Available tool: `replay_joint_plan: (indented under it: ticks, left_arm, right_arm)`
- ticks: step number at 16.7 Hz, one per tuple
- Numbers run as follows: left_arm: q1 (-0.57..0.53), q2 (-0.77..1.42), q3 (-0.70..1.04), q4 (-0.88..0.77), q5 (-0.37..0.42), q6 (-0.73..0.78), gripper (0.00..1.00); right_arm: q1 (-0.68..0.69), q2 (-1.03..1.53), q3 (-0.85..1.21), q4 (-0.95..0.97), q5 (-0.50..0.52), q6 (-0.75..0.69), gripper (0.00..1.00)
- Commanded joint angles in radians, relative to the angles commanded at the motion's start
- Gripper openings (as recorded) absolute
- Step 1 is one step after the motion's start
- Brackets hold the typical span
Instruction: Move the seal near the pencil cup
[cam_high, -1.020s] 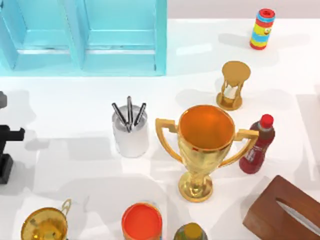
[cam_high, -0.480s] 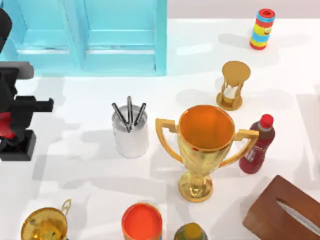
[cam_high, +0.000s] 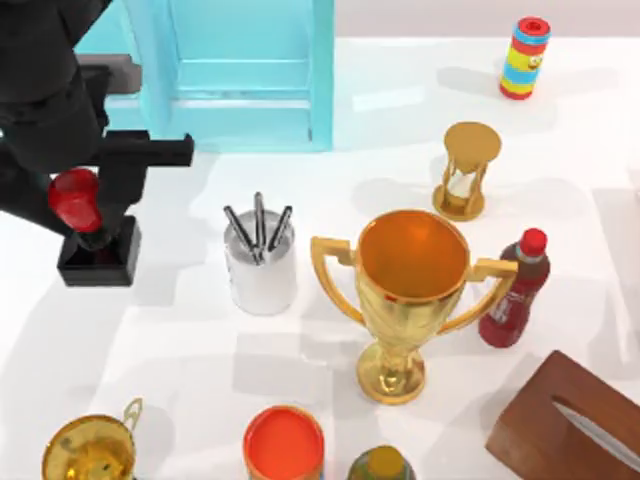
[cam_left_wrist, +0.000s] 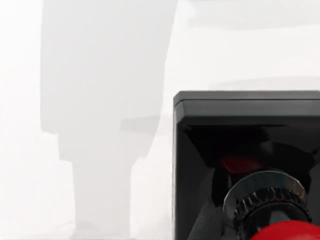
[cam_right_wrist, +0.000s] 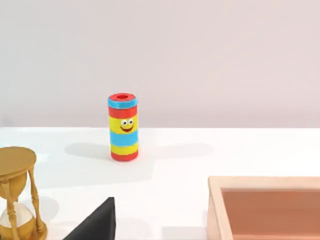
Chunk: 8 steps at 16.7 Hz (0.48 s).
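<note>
Red and black mark out the seal (cam_high: 88, 228), which is now carried well in from the left edge of the desk (cam_high: 180, 340); a second ago only its black base was seen at that edge, and half a second ago it was lower and farther left. It is gripped by the left end effector (cam_high: 78, 205), whose fingers are closed on the red knob, with the square base hanging below. In the left wrist view the base (cam_left_wrist: 247, 150) is seen from above with bare desk beside it, but whether it is already touching the surface or is held just clear cannot be told for certain. The carry toward the goal is judged to be well advanced, though the seal is not yet set down or released.

To the right of the seal stands the pencil cup (cam_high: 260, 265), apart from it by an open strip of desk; the gap has been shortened a good deal. A little more travel to the right, then a lowering and release, is probably what is left.

Farther right the big gold trophy (cam_high: 408, 290) and the hourglass (cam_high: 465, 170) are unmoved. The right end effector is parked off to the right.
</note>
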Motion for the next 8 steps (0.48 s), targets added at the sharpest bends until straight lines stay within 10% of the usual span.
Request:
replay_joint_plan:
  ticks: [8]
  left_arm:
    - [-0.01, 0.124, 0.112, 0.013, 0.0, -0.002, 0.0]
  right_arm:
    - [0.0, 0.0, 0.0, 0.0, 0.0, 0.0, 1.0]
